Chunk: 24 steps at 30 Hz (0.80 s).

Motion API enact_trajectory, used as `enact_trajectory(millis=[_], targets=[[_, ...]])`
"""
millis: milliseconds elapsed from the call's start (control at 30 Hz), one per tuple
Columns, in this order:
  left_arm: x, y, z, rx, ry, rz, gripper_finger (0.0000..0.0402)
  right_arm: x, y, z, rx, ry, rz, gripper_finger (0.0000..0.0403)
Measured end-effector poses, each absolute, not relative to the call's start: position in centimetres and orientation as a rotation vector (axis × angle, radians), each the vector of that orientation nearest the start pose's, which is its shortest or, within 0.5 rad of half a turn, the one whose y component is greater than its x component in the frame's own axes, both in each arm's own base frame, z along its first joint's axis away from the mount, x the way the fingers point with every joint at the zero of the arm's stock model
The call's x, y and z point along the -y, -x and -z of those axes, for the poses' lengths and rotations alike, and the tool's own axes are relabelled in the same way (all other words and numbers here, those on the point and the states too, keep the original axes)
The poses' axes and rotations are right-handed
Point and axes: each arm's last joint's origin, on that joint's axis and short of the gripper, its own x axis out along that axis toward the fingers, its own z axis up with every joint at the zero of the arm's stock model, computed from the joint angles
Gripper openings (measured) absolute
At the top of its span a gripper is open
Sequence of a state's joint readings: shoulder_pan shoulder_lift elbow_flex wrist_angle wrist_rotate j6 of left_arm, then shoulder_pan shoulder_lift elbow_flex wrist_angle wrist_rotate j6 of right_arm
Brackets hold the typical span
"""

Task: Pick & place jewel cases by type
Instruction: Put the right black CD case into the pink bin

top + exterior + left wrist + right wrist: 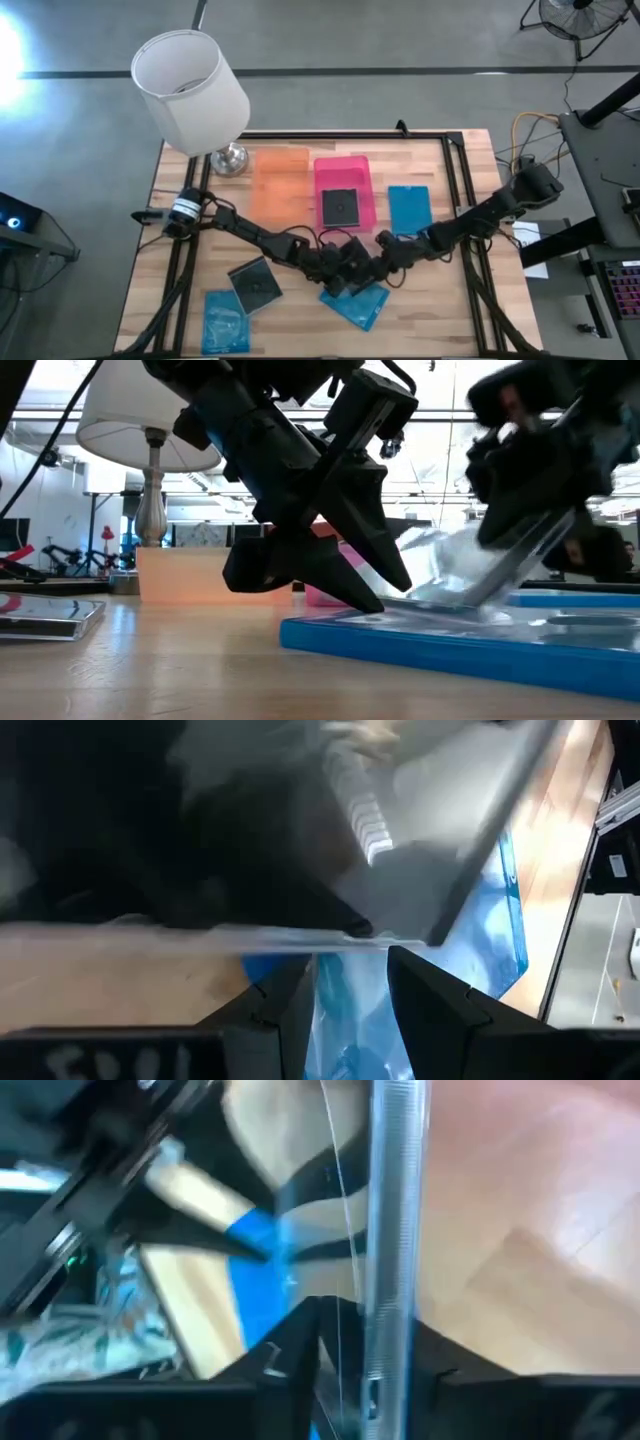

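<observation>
On the wooden tabletop point(440, 300) we see a white lamp point(190, 90) at the far left corner, then an orange tray point(280, 180) beside a pink tray point(345, 175) holding a dark jewel case point(340, 207). Both arms meet near the front edge over a blue jewel case point(358, 305). There a clear jewel case point(470, 575) tilts up from it, gripped by the right end effector point(385, 270). The left end effector point(350, 1005) stands parted, its fingers just below the clear case's edge. Other jewel cases lie apart: blue point(409, 209), dark point(255, 284), patterned blue point(225, 322).
</observation>
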<state>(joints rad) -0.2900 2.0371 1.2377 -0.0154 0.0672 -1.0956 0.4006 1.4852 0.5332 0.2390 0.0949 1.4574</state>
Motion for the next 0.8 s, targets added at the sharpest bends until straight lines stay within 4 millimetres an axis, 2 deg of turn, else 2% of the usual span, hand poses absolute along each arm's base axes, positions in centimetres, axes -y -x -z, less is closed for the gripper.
enact_trajectory(millis=[133, 267, 367, 433, 567, 633, 800], targets=[[13.5, -39.1, -15.0, -0.863, 0.889, -0.171, 0.0117, -10.2, -23.1, -15.1, -0.790, -1.162, 0.240, 0.0021], [14.5, -37.2, -18.8, -0.725, 0.793, -0.280, 0.0117, -10.0, -20.8, -17.0, -0.828, -1.155, 0.263, 0.0015], [14.2, -35.7, -21.9, -0.620, 0.756, -0.369, 0.0117, -9.4, -20.0, -20.1, -0.626, -1.199, 0.232, 0.0015], [13.7, -34.8, -23.4, -0.587, 0.736, -0.411, 0.0117, -8.3, -19.5, -21.9, -0.446, -1.221, 0.303, 0.0014], [12.5, -32.1, -27.4, -0.534, 0.703, -0.439, 0.0117, -5.4, -19.9, -23.3, -0.191, -1.195, 0.495, 0.0014], [11.7, -30.4, -29.0, -0.551, 0.681, -0.455, 0.0117, -3.7, -20.8, -23.2, -0.179, -1.183, 0.543, 0.0016], [10.6, -26.0, -29.9, -0.729, 0.624, -0.571, 0.0117, 0.3, -23.4, -20.1, -0.326, -1.216, 0.606, 0.0070]])
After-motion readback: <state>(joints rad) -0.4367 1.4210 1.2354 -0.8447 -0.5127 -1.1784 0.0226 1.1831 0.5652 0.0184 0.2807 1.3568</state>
